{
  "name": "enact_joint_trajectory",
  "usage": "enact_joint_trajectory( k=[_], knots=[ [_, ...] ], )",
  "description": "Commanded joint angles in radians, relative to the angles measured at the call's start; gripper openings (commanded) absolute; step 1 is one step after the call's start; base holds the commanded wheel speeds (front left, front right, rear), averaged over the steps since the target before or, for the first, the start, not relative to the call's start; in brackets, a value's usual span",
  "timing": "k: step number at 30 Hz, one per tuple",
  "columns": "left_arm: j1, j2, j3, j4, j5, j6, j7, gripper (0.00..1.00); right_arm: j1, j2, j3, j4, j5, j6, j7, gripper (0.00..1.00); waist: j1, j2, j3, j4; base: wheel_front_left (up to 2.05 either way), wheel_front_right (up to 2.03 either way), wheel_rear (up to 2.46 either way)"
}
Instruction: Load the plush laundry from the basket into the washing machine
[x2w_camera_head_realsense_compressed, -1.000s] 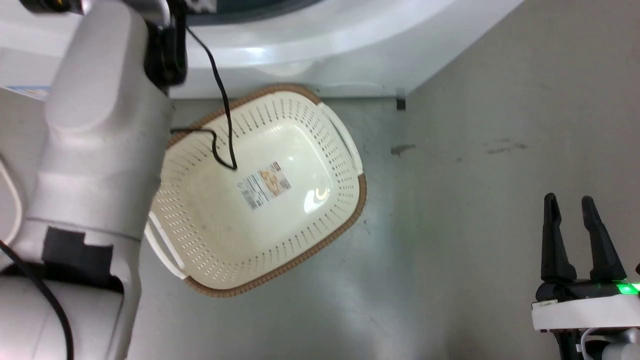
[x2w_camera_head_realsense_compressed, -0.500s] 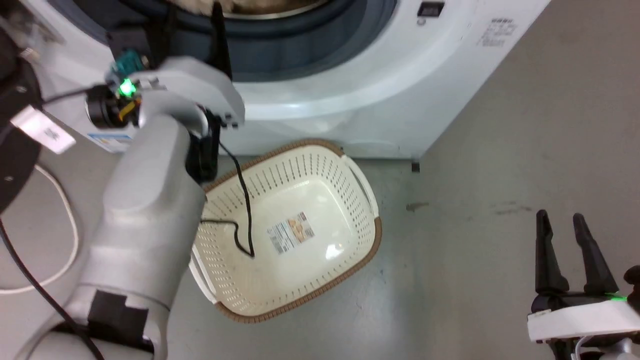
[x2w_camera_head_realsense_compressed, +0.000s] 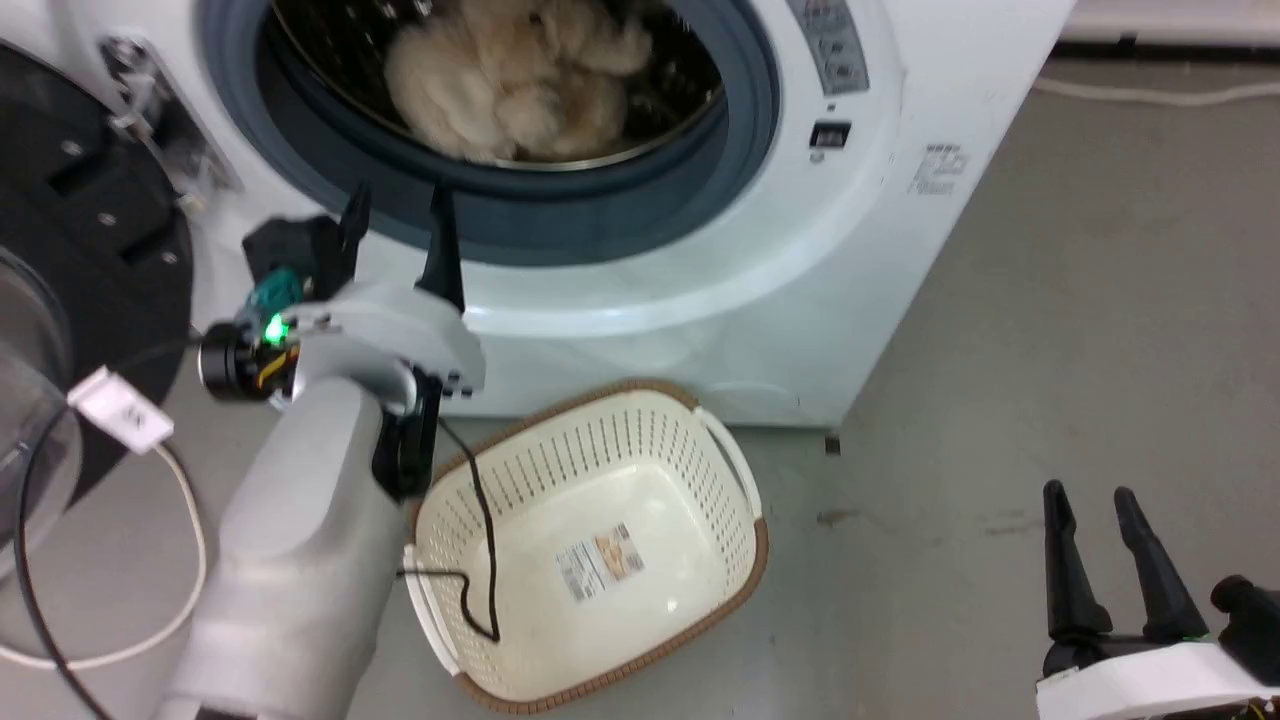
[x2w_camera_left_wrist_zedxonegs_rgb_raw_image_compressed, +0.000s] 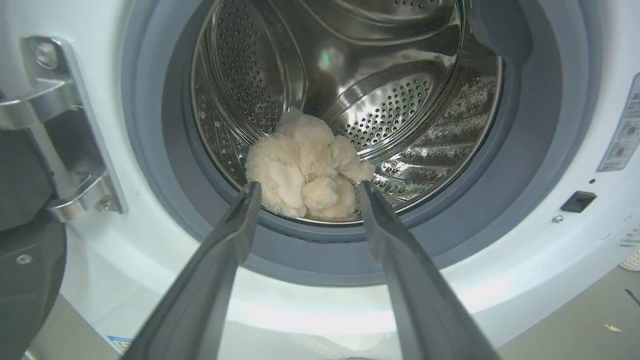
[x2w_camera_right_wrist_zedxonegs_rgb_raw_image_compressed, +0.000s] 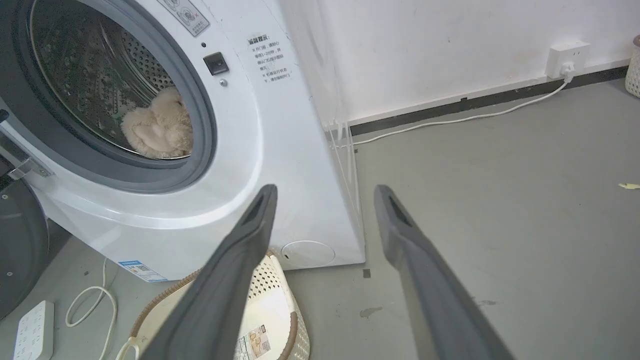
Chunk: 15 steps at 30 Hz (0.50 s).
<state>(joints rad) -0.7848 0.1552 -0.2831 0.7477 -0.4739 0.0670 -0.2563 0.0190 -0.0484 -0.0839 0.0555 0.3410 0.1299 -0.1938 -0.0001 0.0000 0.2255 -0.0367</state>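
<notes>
Cream-beige fur shows in the mouth of the washing machine (x2w_camera_head_realsense_compressed: 700, 300). From the head view, the teddy bear (x2w_camera_head_realsense_compressed: 510, 85) lies bundled in the drum, and the laundry basket (x2w_camera_head_realsense_compressed: 745, 570) on the floor below holds no laundry. The left end effector (x2w_camera_head_realsense_compressed: 398, 200) hovers just before the grey gasket (x2w_camera_head_realsense_compressed: 300, 170) with its fingers spread and nothing between them. The right end effector (x2w_camera_head_realsense_compressed: 1088, 495) waits well apart over the floor, also spread. A black cable (x2w_camera_head_realsense_compressed: 490, 560) from the left arm droops into the basket.

Along the left wrist view, the bear sits low at the front of the steel drum (x2w_camera_left_wrist_zedxonegs_rgb_raw_image_compressed: 400, 100), close behind the gasket lip.

From the right wrist view, the bear rests inside the opening, with the basket's rim beneath the open fingers.

Loading looks all but done, and what remains is probably a clean retreat. The arm would do well to draw straight back from the gasket, keeping the cable off the basket's rim. A floppy limb near the lip may need a nudge deeper before the door (x2w_camera_head_realsense_compressed: 90, 250) can swing shut.
</notes>
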Motion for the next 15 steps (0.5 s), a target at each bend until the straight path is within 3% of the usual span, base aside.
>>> enact_joint_trajectory(
  k=[1,15],
  knots=[
    [0.027,0.006,0.002,-0.013,0.006,-0.002,-0.005,1.0,0.014,-0.002,0.002,0.002,-0.009,0.001,0.003,1.0,0.0001,0.0,-0.039,0.006,0.0,0.0,0.0],
    [0.336,0.056,0.04,-0.241,0.021,0.038,-0.005,1.0,0.107,-0.002,0.017,-0.025,-0.077,0.001,0.036,1.0,0.0001,0.0,-0.191,0.026,0.0,0.0,0.0]
  ],
)
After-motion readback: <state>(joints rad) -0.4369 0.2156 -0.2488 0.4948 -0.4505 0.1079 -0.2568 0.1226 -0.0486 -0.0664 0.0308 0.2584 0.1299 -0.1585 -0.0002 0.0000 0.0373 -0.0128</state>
